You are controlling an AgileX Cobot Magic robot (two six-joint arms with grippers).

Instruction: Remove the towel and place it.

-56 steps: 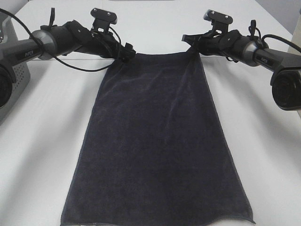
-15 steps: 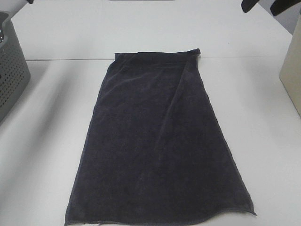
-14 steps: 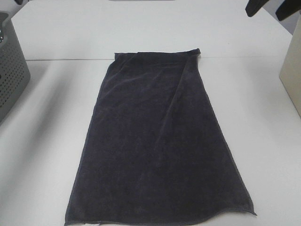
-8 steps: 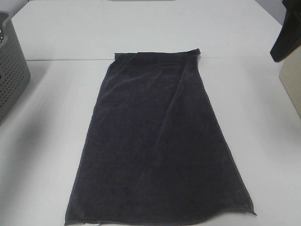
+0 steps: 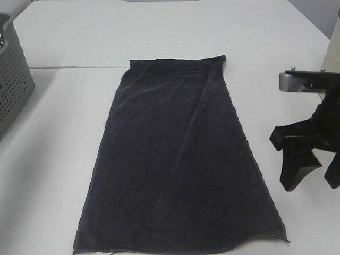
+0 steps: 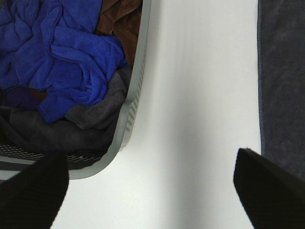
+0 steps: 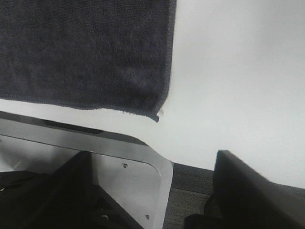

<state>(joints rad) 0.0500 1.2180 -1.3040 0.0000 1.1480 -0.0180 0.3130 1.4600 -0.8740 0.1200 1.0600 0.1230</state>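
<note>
The towel (image 5: 178, 159), very dark navy, lies spread flat and lengthwise on the white table (image 5: 53, 159). Nothing holds it. My right gripper (image 5: 314, 170) hangs open and empty to the right of the towel's near half, apart from it. The right wrist view shows its open jaws above the table's front edge, with the towel's near right corner (image 7: 95, 52) beyond them. My left gripper (image 6: 150, 191) is out of the high view. In its wrist view it is open and empty above the table, between the basket and the towel's left edge (image 6: 283, 81).
A grey perforated basket (image 5: 10, 79) stands at the left edge; the left wrist view shows its rim (image 6: 133, 95) and blue, brown and grey cloths inside. A beige object (image 5: 333, 53) stands at the right edge. A seam (image 5: 74, 67) crosses the table.
Both grippers let go of the towel's far corners and drew away. The right gripper has since come down into view at the right. The towel has not moved in the last second.
</note>
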